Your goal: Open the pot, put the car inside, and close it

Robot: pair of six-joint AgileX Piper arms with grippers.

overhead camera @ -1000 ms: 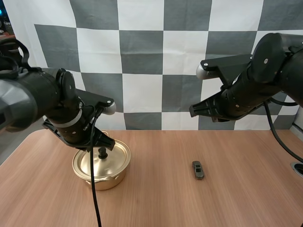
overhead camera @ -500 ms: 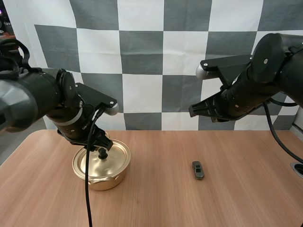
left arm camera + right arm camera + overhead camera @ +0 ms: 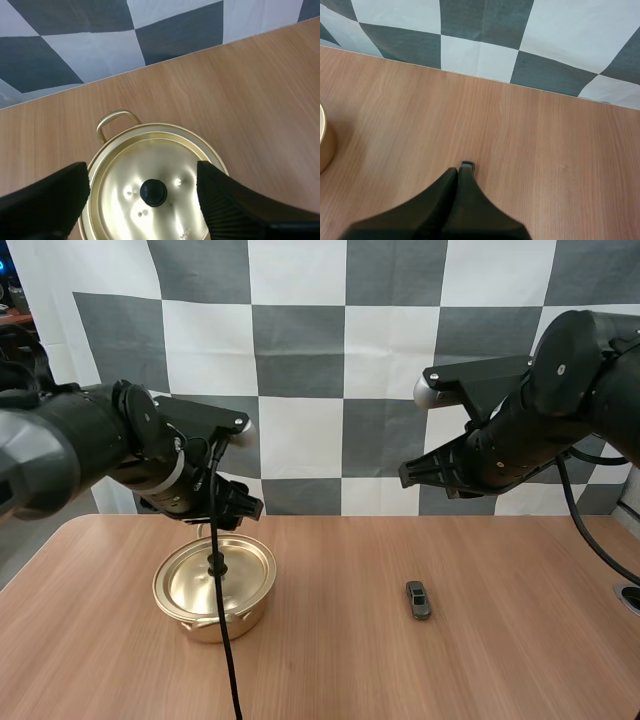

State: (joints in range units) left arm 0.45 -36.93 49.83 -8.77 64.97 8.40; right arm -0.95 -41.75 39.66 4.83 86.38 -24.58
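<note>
left gripper (image 3: 142, 172) hangs above the pot (image 3: 232, 624), fingers apart, lid (image 3: 125, 172) on. right gripper (image 3: 457, 175), fingers together, hovers over the car (image 3: 418, 599), which lies on the table (image 3: 320, 665) well apart from the pot.

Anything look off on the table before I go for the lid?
Nothing stands out. The lid sits level on the upright pot, the car lies apart on the table, and the open left pincer hangs over the knob.
</note>
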